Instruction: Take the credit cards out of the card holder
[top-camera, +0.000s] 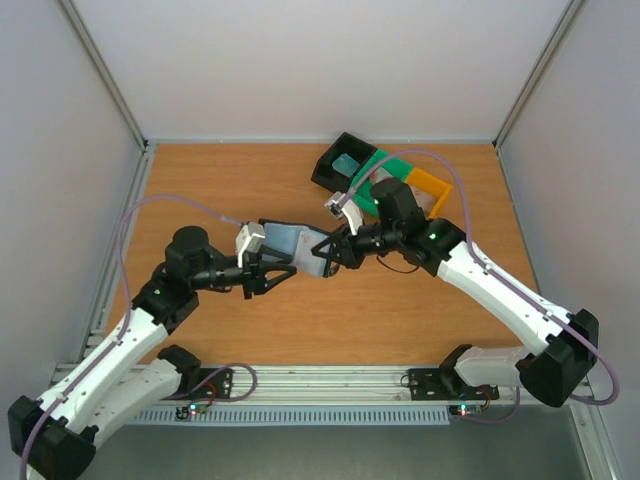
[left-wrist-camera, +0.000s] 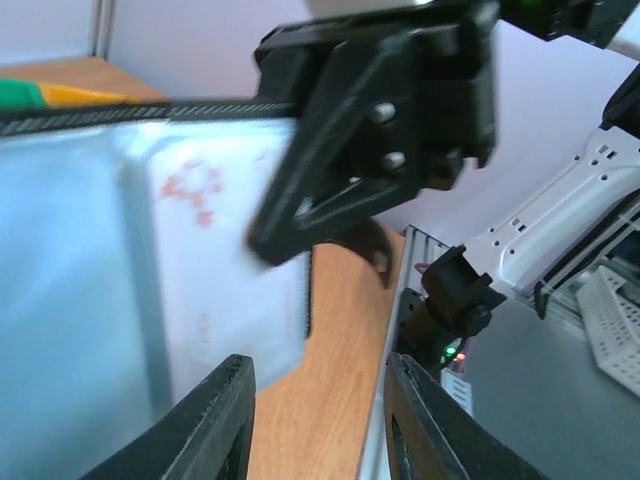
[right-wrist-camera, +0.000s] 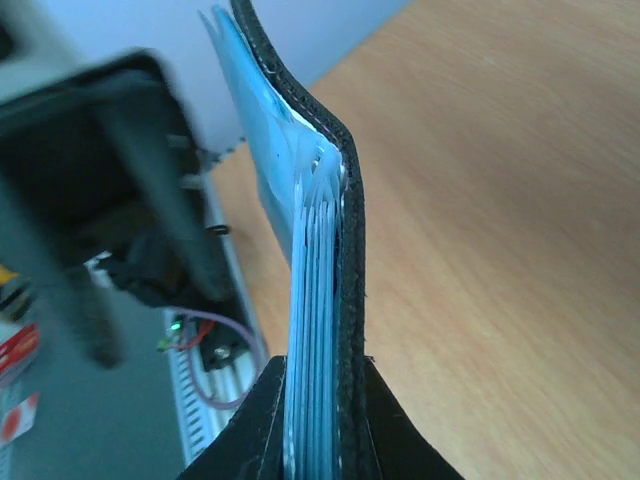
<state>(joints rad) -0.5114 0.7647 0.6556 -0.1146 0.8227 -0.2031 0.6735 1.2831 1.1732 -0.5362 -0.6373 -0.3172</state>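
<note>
Pinching one card holder (right-wrist-camera: 352, 260): right tool (right-wrist-camera: 322, 430).

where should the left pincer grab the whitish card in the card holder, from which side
Likely the whitish card's bare lower corner, approached from the left pincer's side, where it sits open: the right pincer is shut on the card holder and covers the card's upper part.

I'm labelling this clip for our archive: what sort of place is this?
Probably a robotics lab test cell: a wooden tabletop boxed in by plain white panels, with the left arm and right arm bolted to a metal rail at its near edge.
</note>
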